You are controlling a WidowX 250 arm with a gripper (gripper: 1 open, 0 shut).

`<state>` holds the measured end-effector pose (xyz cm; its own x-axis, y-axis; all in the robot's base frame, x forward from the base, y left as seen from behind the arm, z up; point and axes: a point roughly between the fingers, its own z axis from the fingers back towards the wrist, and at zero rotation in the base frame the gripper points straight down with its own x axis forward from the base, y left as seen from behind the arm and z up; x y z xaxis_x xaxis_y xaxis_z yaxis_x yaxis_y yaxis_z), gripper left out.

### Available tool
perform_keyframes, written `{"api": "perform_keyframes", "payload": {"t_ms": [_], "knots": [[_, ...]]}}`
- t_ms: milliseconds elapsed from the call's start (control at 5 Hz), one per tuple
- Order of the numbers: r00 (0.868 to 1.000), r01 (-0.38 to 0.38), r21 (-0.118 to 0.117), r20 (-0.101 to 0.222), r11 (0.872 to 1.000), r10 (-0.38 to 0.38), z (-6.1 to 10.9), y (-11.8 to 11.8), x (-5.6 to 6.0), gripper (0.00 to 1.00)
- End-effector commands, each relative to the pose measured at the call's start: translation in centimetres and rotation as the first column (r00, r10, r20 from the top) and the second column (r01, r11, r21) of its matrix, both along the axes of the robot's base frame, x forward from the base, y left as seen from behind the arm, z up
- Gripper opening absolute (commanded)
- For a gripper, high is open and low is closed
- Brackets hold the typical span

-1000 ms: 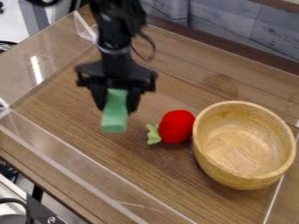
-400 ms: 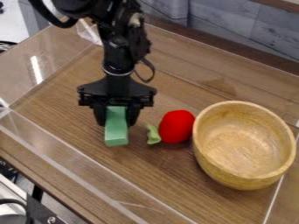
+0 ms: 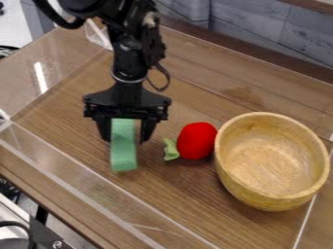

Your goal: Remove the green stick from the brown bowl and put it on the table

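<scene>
The green stick [image 3: 124,146] lies outside the brown bowl [image 3: 271,160], well to the bowl's left, its lower end on the dark wood-grain table [image 3: 247,92] and its upper end reaching up between the fingers of the black gripper [image 3: 125,119]. The gripper points straight down, its jaws spread wide on either side of the stick, no longer pinching it. A red strawberry toy [image 3: 194,140] with a small green leaf sits between the stick and the bowl, just left of the bowl's rim. The bowl holds nothing.
</scene>
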<state>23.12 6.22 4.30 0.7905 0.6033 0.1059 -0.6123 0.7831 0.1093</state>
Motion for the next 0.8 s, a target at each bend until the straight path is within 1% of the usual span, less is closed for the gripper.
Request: {"api": "perform_keyframes", "payload": {"t_ms": [0, 200, 400, 600], "knots": [[0.999, 0.018, -0.015, 0.047, 1.000, -0.017, 1.8, 1.2, 1.3, 1.00], [0.997, 0.012, -0.054, 0.073, 0.998, -0.008, 4.5, 0.8, 1.7, 1.00], [0.994, 0.016, -0.105, 0.111, 0.994, -0.004, 7.6, 0.1, 2.5, 1.00], [0.987, 0.031, -0.167, 0.162, 0.985, -0.004, 9.7, -1.0, 4.5, 1.00]]}}
